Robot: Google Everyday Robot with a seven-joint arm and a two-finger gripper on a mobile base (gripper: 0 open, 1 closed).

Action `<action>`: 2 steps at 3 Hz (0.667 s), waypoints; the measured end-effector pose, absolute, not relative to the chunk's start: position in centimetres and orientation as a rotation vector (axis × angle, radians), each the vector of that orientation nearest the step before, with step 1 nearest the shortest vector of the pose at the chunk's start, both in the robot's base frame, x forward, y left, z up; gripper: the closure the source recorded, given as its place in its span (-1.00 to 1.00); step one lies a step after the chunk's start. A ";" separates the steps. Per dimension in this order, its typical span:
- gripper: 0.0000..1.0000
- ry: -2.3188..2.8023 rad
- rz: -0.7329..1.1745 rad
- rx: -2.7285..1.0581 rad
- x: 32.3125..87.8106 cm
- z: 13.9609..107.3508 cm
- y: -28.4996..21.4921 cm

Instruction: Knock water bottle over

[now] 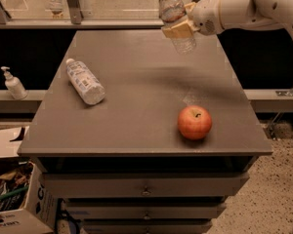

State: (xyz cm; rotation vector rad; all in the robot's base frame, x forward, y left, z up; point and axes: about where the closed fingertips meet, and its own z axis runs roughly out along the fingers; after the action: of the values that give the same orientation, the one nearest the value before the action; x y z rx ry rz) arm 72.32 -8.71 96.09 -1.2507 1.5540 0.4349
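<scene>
A labelled bottle lies on the left of the surface. At the far edge the claw pinches the water bottle, tilted and seemingly raised. It would be best to lower it, tip it sideways away from the apple, then release.

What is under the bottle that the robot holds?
Only bare gray table. The hand at the table's far right grips the water bottle around its middle, hiding that part.
</scene>
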 end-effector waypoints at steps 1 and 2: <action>1.00 1.522 0.295 -1.464 70.6 95.6 -8.2; 1.00 1.480 0.180 -1.674 69.2 93.9 -7.7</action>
State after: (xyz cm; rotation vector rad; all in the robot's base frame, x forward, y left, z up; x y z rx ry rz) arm 69.17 -7.67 93.94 -1.6743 1.4798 0.1796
